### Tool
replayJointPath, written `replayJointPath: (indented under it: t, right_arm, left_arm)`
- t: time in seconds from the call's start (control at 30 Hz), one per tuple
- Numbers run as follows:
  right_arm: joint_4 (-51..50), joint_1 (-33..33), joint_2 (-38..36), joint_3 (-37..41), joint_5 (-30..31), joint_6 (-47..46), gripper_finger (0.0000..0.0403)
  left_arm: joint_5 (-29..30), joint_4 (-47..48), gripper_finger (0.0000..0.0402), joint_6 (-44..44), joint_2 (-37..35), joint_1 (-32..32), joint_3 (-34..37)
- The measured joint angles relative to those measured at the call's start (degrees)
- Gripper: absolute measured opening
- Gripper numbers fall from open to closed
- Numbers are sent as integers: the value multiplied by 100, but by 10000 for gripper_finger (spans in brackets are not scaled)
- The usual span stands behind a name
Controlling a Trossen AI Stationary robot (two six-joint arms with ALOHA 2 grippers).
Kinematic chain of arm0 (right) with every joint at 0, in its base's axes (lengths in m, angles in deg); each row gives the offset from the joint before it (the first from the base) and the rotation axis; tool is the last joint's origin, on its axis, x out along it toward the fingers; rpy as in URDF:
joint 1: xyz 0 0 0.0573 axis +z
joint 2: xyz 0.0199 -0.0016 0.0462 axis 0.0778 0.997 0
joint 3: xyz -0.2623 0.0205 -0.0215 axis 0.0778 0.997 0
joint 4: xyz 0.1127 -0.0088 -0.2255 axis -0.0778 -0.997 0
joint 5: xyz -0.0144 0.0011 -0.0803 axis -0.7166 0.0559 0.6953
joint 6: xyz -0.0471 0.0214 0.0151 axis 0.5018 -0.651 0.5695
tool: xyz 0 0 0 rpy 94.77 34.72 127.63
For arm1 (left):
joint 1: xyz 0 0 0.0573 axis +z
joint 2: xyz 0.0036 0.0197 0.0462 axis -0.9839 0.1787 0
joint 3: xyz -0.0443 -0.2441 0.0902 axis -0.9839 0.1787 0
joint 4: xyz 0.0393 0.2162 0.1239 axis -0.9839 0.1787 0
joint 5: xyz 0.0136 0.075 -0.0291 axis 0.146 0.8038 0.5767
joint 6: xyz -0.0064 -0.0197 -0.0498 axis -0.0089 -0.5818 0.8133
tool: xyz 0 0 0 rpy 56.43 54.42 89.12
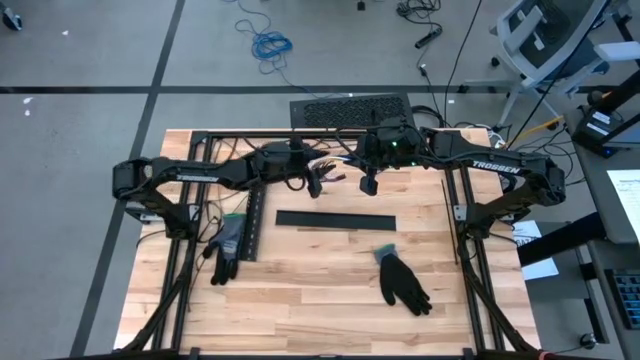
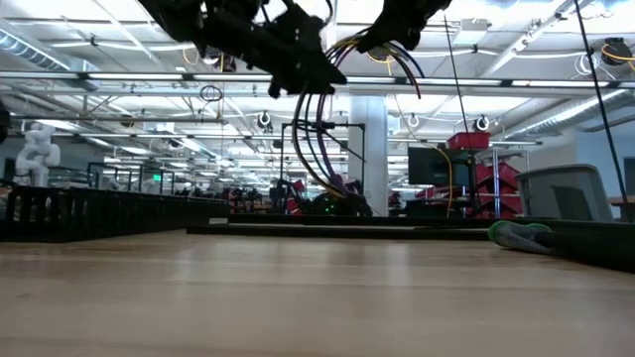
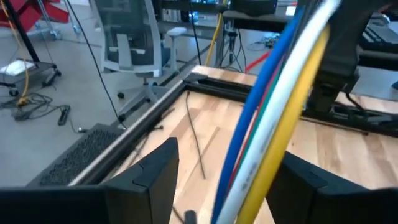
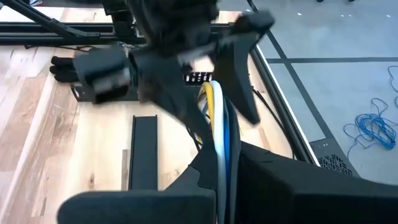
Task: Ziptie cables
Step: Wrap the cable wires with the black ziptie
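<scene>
The cables [image 3: 273, 106] are a bundle of blue, white, yellow, green and red wires, lifted over the table's far middle. My right gripper [image 4: 219, 152] is shut on them. My left gripper [image 3: 230, 152] is open, with the bundle running between its fingers and a clear gap on one side. Whether the yellow wire brushes the other finger [image 3: 298, 180], I cannot tell. In the high view my left gripper [image 1: 322, 180] and my right gripper [image 1: 368, 183] stand close together. The low view shows the cables [image 2: 317, 149] drooping in a loop below both. My right gripper pinches the bundle [image 4: 217, 134] between its two fingers, which lie across the wires and slant downward toward the table's left. From the hold the wires run on to the left gripper. They sag in a slack loop [image 2: 327, 188] that hangs above the table.
A plain black strip [image 1: 336, 220] lies mid-table, and a slotted one [image 1: 254, 225] lies lengthwise at the left. A glove [image 1: 228, 245] lies at the left and another glove [image 1: 402, 280] near the front. A thin black strand [image 3: 198, 140] lies on the wood. A black mat [image 1: 350, 110] sits beyond the far edge.
</scene>
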Motion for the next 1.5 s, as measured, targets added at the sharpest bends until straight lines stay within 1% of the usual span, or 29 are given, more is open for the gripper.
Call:
replayJointPath:
  t: [0.17, 0.3, 0.4, 0.53, 0.67, 0.77, 0.83, 0.93, 1.03, 1.1, 1.17, 1.2, 1.37, 1.47, 1.5]
  right_arm:
    - [-115, 0, 2, 0, 0, 12, 0]
    - [-634, -29, 4, 2, 19, 27, 0]
    - [-1072, -66, 9, 3, 29, 147, 0]
    - [-1043, -74, 73, 4, 31, 253, 1]
    - [-621, -71, 262, 11, 57, 463, 17]
    - [99, -70, 346, 11, 322, 734, 28]
    - [364, -70, 369, 11, 448, 816, 26]
    - [322, -72, 372, 11, 463, 683, 13]
    - [-197, -29, 371, 11, 439, 456, 14]
    - [-779, 39, 447, 9, 214, 435, 34]
    - [-1278, 140, 561, 55, 40, 381, 68]
    - [-1354, 213, 599, 148, -10, 271, 88]
    - [-1316, 585, 657, 897, 152, -172, 185]
    - [-1445, 698, 678, 1269, 171, -457, 223]
    - [-1430, 712, 678, 1314, 214, -582, 232]
  left_arm:
    - [-1, 856, 206, -375, -470, 4, 2]
    - [1, 1593, 206, -460, -1031, 4, 2]
    - [187, 2066, 206, -503, -1418, 4, -5]
    - [464, 2160, 206, -711, -1769, 4, -2]
    - [600, 2308, 206, -758, -1922, 4, -2]
    - [649, 2459, 206, -758, -1957, 4, -2]
    - [661, 2556, 206, -756, -1962, 4, -4]
    - [662, 2784, 206, -754, -1985, -2, -2]
    - [662, 2981, 206, -725, -1988, -2, -2]
    - [662, 3078, 206, -723, -1988, -2, -2]
    - [662, 3099, 206, -722, -1988, -2, -2]
    - [662, 3102, 206, -722, -1988, -2, -2]
    - [662, 3225, 206, -721, -1988, -2, -2]
    - [662, 3311, 206, -704, -1988, -2, 4]
    - [657, 3203, 206, -640, -1987, -2, 33]
